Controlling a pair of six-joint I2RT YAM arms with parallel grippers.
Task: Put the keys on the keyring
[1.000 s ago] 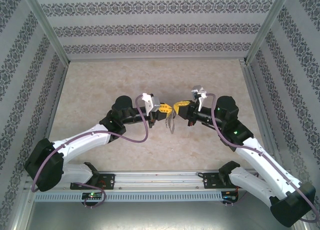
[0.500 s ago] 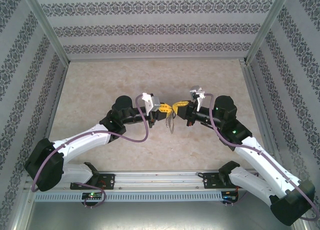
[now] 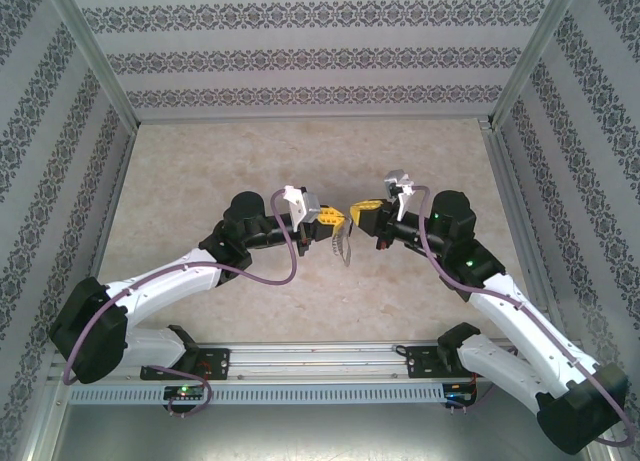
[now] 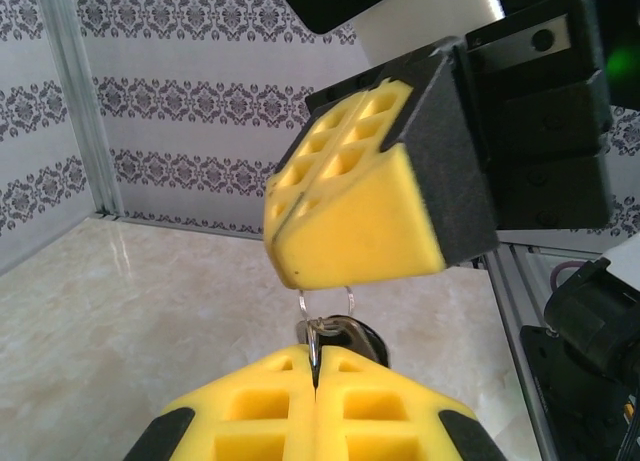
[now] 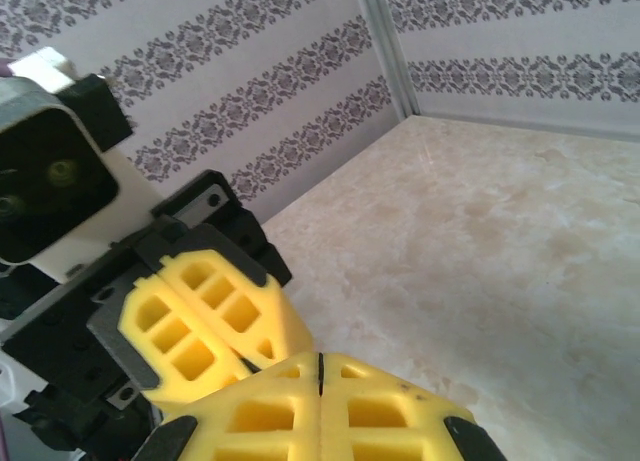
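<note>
Pressing flat against each other, the yellow foam-padded fingers of the left gripper [image 4: 315, 371] are seen clenched. A thin silver-grey metal keyring [image 4: 313, 343] is judged to be pinched edge-on in their seam (only a sliver of wire stands above the tips in the left wrist view). Just beyond those jaws the tiny metal key with a dark rounded head [image 4: 358, 336] is found. Its small pale wire loop [image 4: 327, 299] is carried straight up to the underside of the right gripper [image 4: 288, 243], whose yellow fingers are likewise closed together. Whether the loop is actually nipped between them cannot be told. From above, the keyring's oval is seen hanging under the point where the two tips meet, its long axis roughly crosswise to the line joining the grippers. The key is judged to lie on the far side of the left jaws and directly beneath the right ones, so the right arm is taken as the nearer for threading. Farther off, the pale marbled table [image 4: 150, 301] and the patterned wall [image 4: 180, 101] are seen.
</note>
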